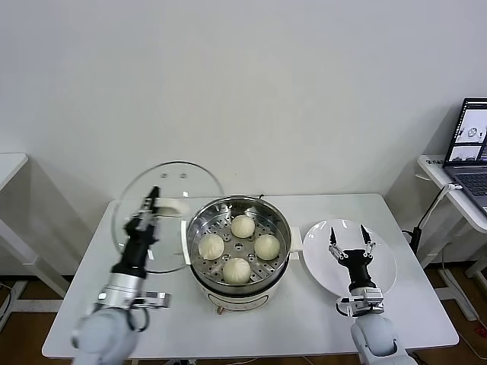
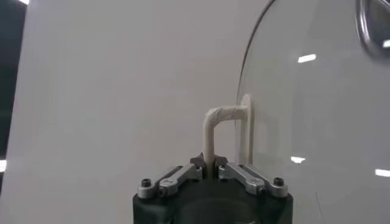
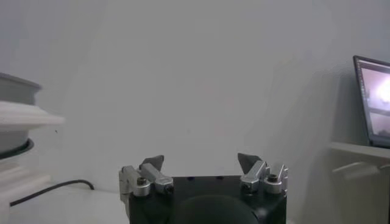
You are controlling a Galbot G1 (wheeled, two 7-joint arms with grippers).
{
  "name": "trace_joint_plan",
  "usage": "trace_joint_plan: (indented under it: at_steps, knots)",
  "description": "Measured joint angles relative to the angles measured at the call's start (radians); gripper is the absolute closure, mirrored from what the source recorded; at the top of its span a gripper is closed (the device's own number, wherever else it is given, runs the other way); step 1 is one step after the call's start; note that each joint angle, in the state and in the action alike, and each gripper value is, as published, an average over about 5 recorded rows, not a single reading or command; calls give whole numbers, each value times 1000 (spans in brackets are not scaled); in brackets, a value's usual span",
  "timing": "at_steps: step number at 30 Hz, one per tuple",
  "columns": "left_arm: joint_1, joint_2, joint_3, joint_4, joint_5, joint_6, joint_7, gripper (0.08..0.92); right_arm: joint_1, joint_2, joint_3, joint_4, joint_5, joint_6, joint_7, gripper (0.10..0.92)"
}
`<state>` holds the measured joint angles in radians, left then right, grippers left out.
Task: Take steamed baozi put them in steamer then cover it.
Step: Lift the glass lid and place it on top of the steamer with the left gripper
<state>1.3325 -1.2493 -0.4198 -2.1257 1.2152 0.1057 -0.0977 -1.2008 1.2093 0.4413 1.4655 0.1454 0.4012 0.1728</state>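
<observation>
The steel steamer (image 1: pixel 287 228) stands mid-table with several cream-white baozi (image 1: pixel 243 226) on its perforated tray. Just left of it, the clear glass cover (image 1: pixel 179 190) is held up on edge, above the table. My left gripper (image 1: pixel 154 195) is shut on the cover's whitish handle (image 2: pixel 210 137), which runs between the jaws of the left gripper (image 2: pixel 208 163); the glass (image 2: pixel 317 109) stands beside it. My right gripper (image 1: pixel 350 242) hovers open over a white plate (image 1: pixel 384 262), with nothing between its fingers; the right wrist view shows the right gripper (image 3: pixel 201 163) the same way.
A laptop (image 1: pixel 470 144) sits on a side table at the far right, also seen as the laptop (image 3: pixel 372 100). The steamer's side (image 3: pixel 15 122) and a black cable (image 3: pixel 49 187) lie near the right arm. A wall rises behind the table.
</observation>
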Motion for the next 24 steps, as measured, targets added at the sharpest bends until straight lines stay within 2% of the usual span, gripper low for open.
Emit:
trace_joint_plan:
  at_steps: [11,17,24]
  knots:
    - [-97,-111,285,19,161,195,185,803,-1,9,21,-24,-1,2,-7,203]
    - [-134,-159,354,67,237,255,256,803,3,13,25,-32,-4,2,-9,203]
    - [-159,-196,390,109,288,295,297,803,5,21,27,-41,-13,2,-13,203]
